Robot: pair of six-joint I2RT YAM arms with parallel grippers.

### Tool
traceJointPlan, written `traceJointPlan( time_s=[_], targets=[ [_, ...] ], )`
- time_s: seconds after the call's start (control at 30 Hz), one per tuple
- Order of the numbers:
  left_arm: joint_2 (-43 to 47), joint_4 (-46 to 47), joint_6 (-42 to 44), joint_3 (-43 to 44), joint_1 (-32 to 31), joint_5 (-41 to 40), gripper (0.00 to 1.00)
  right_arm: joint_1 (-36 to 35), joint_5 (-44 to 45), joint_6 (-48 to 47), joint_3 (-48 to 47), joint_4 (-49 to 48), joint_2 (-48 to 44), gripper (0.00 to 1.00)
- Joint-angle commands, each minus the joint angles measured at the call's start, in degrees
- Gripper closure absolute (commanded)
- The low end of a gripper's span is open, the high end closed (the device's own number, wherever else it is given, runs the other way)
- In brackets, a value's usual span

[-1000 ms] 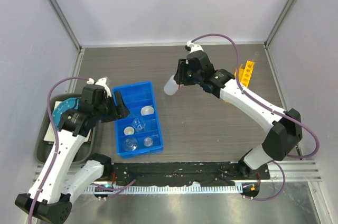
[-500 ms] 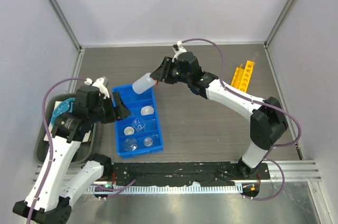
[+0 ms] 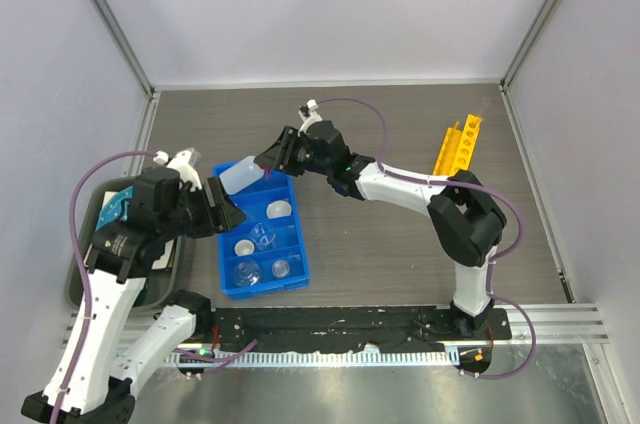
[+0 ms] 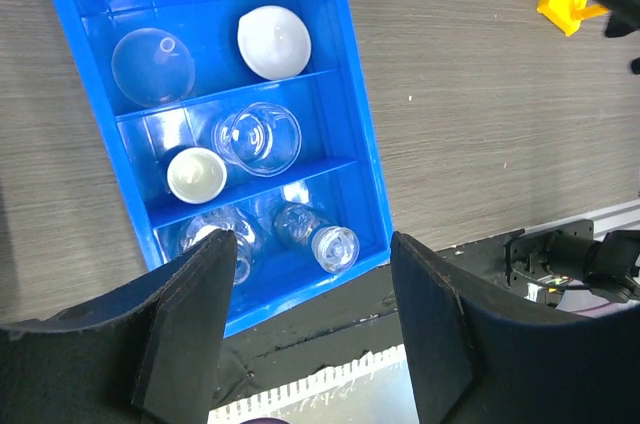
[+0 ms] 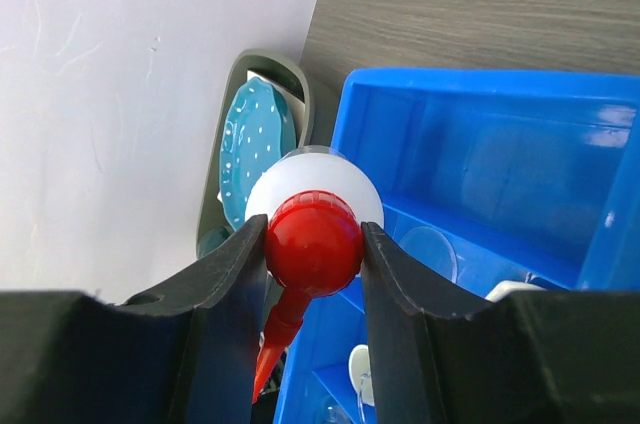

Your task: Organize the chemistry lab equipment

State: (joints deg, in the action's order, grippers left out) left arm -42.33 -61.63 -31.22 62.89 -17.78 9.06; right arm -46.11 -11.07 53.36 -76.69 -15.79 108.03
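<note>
My right gripper (image 3: 278, 156) is shut on the red cap of the clear squeeze bottle (image 3: 237, 177). It holds the bottle lying sideways above the far compartment of the blue bin (image 3: 296, 244). In the right wrist view the red cap (image 5: 313, 239) sits between both fingers, nozzle down. My left gripper (image 3: 218, 206) is open and empty above the bin's left edge. The left wrist view shows a white round dish (image 4: 273, 41), a glass funnel (image 4: 152, 66), a beaker (image 4: 258, 137) and vials (image 4: 320, 237) in the bin. The yellow holed rack (image 3: 457, 147) lies at the far right.
A grey tray (image 3: 85, 274) at the left holds the teal dotted plate (image 5: 258, 144), close to the bin's left side. The black rail (image 3: 350, 324) runs along the near table edge. The walls close in at the back and sides.
My right gripper has carried the squeeze bottle leftward from mid-table to above the bin's far end. My left arm has shifted slightly and stays open.
</note>
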Motion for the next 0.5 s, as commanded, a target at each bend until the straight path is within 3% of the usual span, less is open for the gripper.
traceJointPlan(
  time_s=[0.0, 0.47],
  targets=[
    [1.7, -1.1, 0.4, 3.3, -0.2, 1.7, 0.33, -1.3, 1.0, 1.6, -2.4, -6.6, 1.8, 0.99],
    [4.7, -4.2, 0.5, 5.7, -0.2, 2.5, 0.34, -3.3, 8.2, 0.3, -3.3, -8.4, 6.3, 0.99]
  ],
)
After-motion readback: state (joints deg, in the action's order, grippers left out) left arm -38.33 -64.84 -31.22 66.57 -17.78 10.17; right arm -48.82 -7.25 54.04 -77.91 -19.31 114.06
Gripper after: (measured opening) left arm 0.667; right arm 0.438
